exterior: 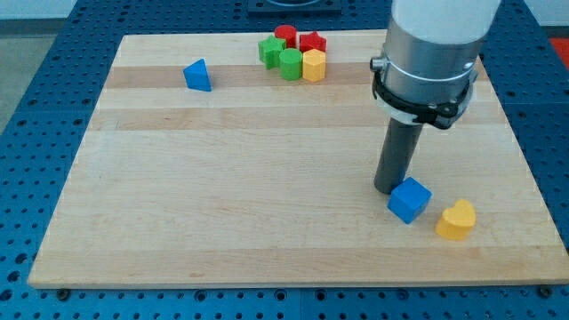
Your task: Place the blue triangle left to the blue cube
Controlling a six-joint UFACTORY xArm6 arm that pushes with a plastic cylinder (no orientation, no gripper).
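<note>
The table (267, 204) is a pale wooden board of glued planks with visible grain bands, lying on a blue perforated metal base (36, 80). The blocks look like smooth, matt painted pieces.

The blue triangle (198, 76) sits alone near the view's top left, a small wedge with its point upward. The blue cube (409, 199) lies far from it, toward the view's bottom right, turned so a corner faces the view's bottom. Just to the cube's right, apart from it by a narrow gap, is a yellow heart-shaped block (456, 220).

At the view's top centre a tight cluster stands together: a red cylinder (285, 36), a red star-like block (312, 42), a green block (271, 50) of a shape I cannot quite make out, a green cylinder (291, 63) and a yellow hexagonal block (314, 65), most of them touching their neighbours.

The arm carries no jaws, so nothing is held. It ends in a broad grey cylinder with a black ring, from which a dark, smooth rod descends. My tip (389, 190) rests on the table at the blue cube's upper left side, touching it or very nearly so, and well apart from the blue triangle.
</note>
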